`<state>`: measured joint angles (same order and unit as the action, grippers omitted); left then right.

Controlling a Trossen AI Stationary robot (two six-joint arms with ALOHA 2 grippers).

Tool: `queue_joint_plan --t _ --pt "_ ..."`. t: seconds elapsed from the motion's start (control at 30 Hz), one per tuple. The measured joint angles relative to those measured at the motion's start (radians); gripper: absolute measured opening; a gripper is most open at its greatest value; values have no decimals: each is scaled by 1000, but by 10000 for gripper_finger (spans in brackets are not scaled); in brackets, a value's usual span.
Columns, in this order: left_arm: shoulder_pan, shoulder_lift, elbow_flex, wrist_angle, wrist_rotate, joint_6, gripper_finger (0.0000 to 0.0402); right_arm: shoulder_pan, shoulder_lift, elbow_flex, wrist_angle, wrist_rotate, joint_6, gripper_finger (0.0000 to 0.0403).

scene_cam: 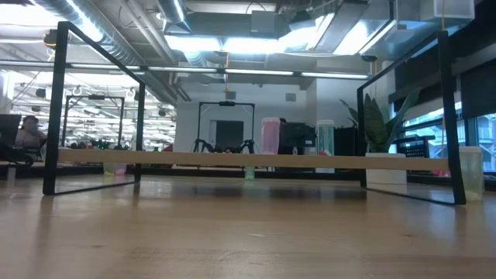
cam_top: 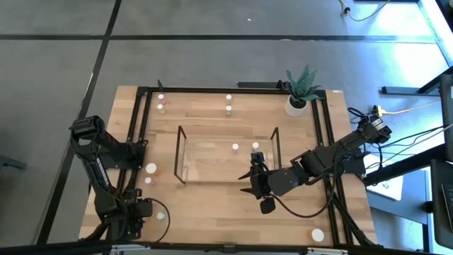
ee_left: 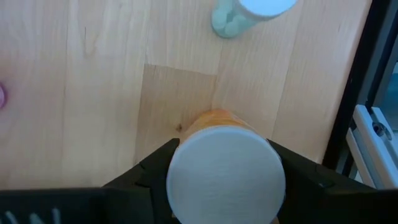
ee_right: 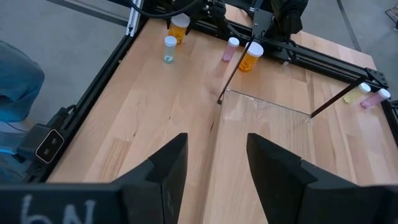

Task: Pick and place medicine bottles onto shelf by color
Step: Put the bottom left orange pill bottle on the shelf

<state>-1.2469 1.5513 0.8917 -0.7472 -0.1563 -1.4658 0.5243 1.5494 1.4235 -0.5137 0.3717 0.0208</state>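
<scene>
An orange medicine bottle (ee_left: 214, 121) with a white cap stands on the table near its front left corner, and my left gripper (ee_left: 224, 177) is shut on it from above. In the high view that gripper (cam_top: 145, 209) hides the bottle. A green bottle (ee_left: 249, 12) stands close by. The clear shelf (cam_top: 180, 152) sits mid-table, with a pink bottle (cam_top: 236, 147) and another bottle (cam_top: 255, 146) standing on it. My right gripper (ee_right: 217, 168) hovers open near the shelf's near right corner, holding nothing. My left gripper pinches the orange bottle just below its white cap (ee_left: 225, 174), one finger (ee_left: 152, 171) on each side of the bottle. The fingers come from above, pointing down. The bottle stands upright with its base on the table.
More bottles stand left of the shelf: a larger orange one (ee_right: 252, 56) and a pink one (ee_right: 231, 48). Others stand along the far edge (cam_top: 161, 97) (cam_top: 228, 98). A white-capped one (cam_top: 318, 234) is at the front right. A potted plant (cam_top: 301, 92) stands at the far right corner.
</scene>
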Motion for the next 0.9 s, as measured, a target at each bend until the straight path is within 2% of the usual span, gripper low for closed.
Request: queue_joint_plan --t 0.3,0.77,0.9 --pt "31 -10 2 1 24 -2 196 0 0 0 0 0 -1 168" --pt "39 -143 2 0 21 -52 196 -4 0 0 0 5 -18 168" --pt "50 -189 1 -4 21 -77 196 -3 0 0 0 112 28 168"
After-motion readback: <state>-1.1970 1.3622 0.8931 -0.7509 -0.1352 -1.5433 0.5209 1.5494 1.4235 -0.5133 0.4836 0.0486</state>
